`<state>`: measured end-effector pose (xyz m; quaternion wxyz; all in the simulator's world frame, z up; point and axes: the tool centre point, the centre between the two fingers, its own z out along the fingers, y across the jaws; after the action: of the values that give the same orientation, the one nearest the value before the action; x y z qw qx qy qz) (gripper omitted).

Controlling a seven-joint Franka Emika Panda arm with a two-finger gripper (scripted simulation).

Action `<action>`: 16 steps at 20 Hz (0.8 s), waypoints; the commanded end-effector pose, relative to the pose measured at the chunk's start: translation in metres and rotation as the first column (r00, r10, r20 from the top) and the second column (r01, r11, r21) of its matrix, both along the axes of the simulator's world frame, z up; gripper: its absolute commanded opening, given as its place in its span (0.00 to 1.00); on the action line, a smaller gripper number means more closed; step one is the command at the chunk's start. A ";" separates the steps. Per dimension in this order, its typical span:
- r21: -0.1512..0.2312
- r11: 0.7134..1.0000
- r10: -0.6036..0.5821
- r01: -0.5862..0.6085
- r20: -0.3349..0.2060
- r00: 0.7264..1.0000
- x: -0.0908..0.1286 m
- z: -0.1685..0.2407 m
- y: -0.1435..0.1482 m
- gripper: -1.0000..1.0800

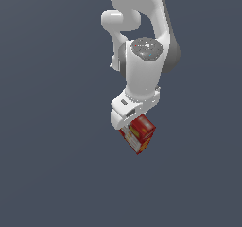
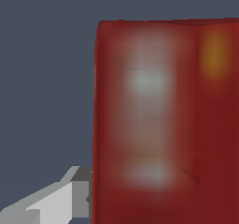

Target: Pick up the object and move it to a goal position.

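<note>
The red carton (image 1: 139,133), with yellow-orange pictures and white patches, hangs tilted just under the white hand of my arm in the exterior view. My gripper (image 1: 133,128) is shut on it. In the wrist view the carton (image 2: 163,125) is very close and blurred and fills most of the frame. One grey fingertip (image 2: 74,197) presses against its side edge. The other finger is hidden behind the carton. No goal mark shows in either view.
The white arm (image 1: 142,56) rises above the hand to the top of the exterior view. A plain dark grey surface (image 1: 47,150) lies all around, with no other objects or edges in view.
</note>
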<state>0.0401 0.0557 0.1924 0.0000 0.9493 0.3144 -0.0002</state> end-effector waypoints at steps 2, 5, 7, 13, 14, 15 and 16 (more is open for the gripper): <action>0.000 1.000 0.000 0.000 0.000 1.000 0.000 0.000 0.000 0.00; 0.000 1.000 0.000 0.000 0.000 1.000 0.000 0.000 0.000 0.00; 0.000 1.000 0.000 0.000 0.000 1.000 0.000 0.000 0.000 0.00; 0.000 1.000 0.000 0.000 0.000 1.000 0.000 0.009 -0.002 0.00; 0.000 1.000 0.000 0.000 0.000 1.000 0.000 0.012 -0.003 0.00; 0.000 1.000 0.000 0.000 0.000 1.000 0.000 0.017 -0.005 0.00; 0.000 1.000 0.000 0.000 0.000 1.000 0.000 0.022 -0.006 0.00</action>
<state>0.0393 0.0516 0.2064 -0.0003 0.9492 0.3146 -0.0014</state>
